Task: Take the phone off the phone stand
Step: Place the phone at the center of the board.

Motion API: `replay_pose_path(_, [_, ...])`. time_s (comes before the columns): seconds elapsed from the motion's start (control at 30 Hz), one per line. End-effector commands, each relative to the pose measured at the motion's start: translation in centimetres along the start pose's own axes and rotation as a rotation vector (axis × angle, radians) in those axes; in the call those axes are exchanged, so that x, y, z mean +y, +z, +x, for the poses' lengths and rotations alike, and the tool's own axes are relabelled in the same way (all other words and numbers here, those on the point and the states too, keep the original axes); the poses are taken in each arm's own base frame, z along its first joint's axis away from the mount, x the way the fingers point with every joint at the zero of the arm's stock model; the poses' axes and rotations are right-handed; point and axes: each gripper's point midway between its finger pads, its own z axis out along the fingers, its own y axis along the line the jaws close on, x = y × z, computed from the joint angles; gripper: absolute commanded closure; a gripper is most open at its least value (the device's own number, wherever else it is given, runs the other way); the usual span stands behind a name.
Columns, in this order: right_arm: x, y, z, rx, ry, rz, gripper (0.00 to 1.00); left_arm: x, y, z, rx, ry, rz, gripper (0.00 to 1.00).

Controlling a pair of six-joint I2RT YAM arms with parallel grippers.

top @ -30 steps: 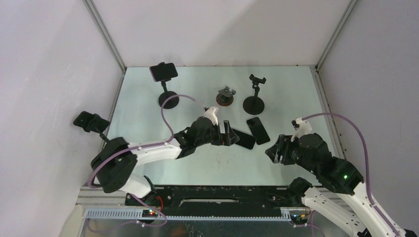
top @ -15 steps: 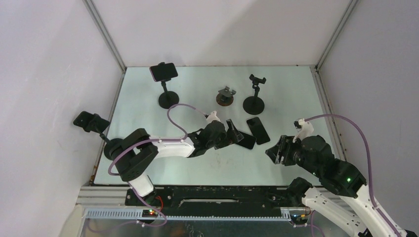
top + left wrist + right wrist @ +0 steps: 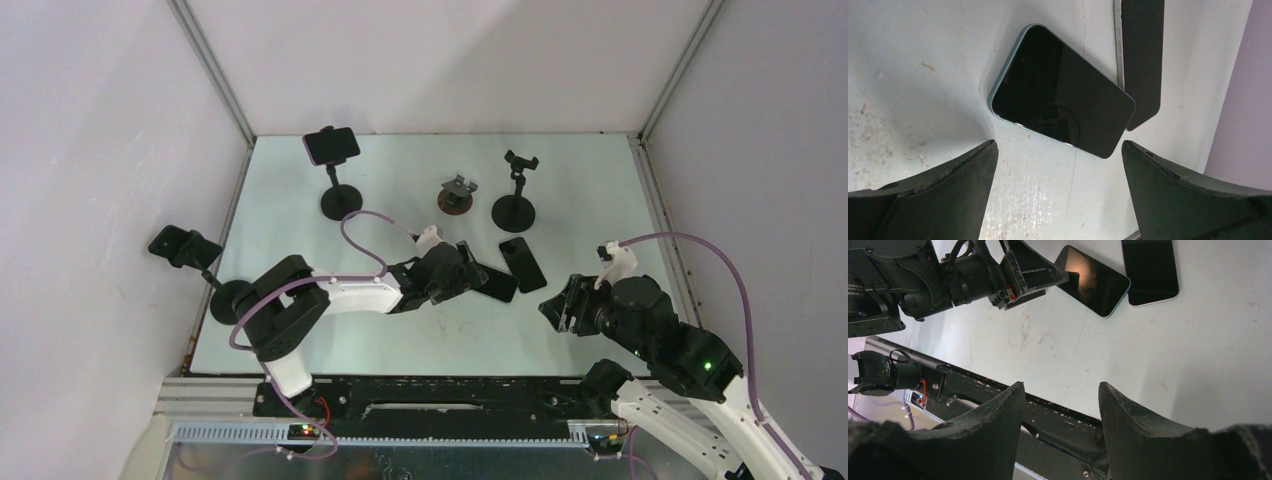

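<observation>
A pink-edged phone [image 3: 330, 146] sits clamped in a black phone stand [image 3: 340, 200] at the back left. A second stand [image 3: 232, 298] by the left wall carries a dark phone-like thing [image 3: 183, 246]. My left gripper [image 3: 464, 270] [image 3: 1059, 144] hovers low over the table and is open and empty. A teal-edged phone [image 3: 1063, 112] [image 3: 497, 283] lies flat just beyond its fingertips. Next to that lies another dark phone [image 3: 523, 264] [image 3: 1143, 55]. My right gripper [image 3: 560, 309] [image 3: 1062, 385] is open and empty above the table's near edge.
An empty clamp stand [image 3: 517, 190] and a small low holder [image 3: 458, 192] stand at the back middle. The black rail [image 3: 998, 390] runs along the near edge under my right gripper. Walls close the table on the left, back and right.
My left arm has folded lower, and its gripper has slid a little to the right, up to the flat teal-edged phone. The right arm has barely moved.
</observation>
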Motion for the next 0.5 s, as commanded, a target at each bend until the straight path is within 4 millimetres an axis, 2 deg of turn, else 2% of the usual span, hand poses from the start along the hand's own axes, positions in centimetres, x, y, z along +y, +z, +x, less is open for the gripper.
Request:
replay_pose_path(0.0, [0.0,-0.1,-0.6,-0.027,0.007,0.005,0.41,-0.1,0.9,-1.1,-0.051,-0.023,-0.031,0.00])
replay_pose_path(0.2, [0.2,-0.2,-0.7,-0.034,0.010,-0.005,0.41,0.8,1.8,-1.3,-0.059,-0.042,-0.052,0.00])
replay_pose_path(0.33, [0.0,-0.3,-0.5,-0.032,0.014,-0.001,0.41,1.5,2.5,-2.6,-0.074,-0.079,-0.045,0.00])
replay_pose_path(0.47, [0.1,-0.7,-0.5,-0.041,0.022,-0.015,0.41,0.8,3.8,-4.3,-0.057,-0.105,0.021,0.00])
